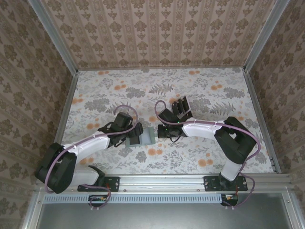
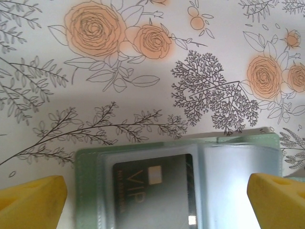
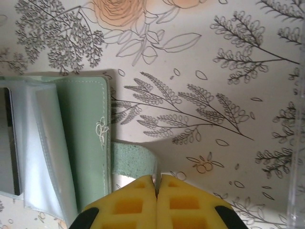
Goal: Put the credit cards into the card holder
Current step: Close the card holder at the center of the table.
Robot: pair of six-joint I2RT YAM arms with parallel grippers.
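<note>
Floral cloth (image 1: 200, 90) under us: card holder (image 2: 88, 162) lies open mid-table w/ one credit card (image 2: 152, 191) in a pocket. We see left gripper (image 2: 155, 186) fingers wide over it, right gripper (image 3: 157, 183) fingers pressed together by its strap (image 3: 133, 160).

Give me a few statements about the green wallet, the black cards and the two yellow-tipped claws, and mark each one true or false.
1. The thin grey-green square card holder lies open on the floral table. True.
2. A glossy black card marked VIP sits in one of its clear pockets. True.
3. The left gripper has its yellow fingers squeezed together. False: they stand wide apart, above the holder.
4. The right gripper is spread wide. False: its fingers are closed together, right at the holder's green strap.
5. More black cards stand farther back on the table. True.
</note>
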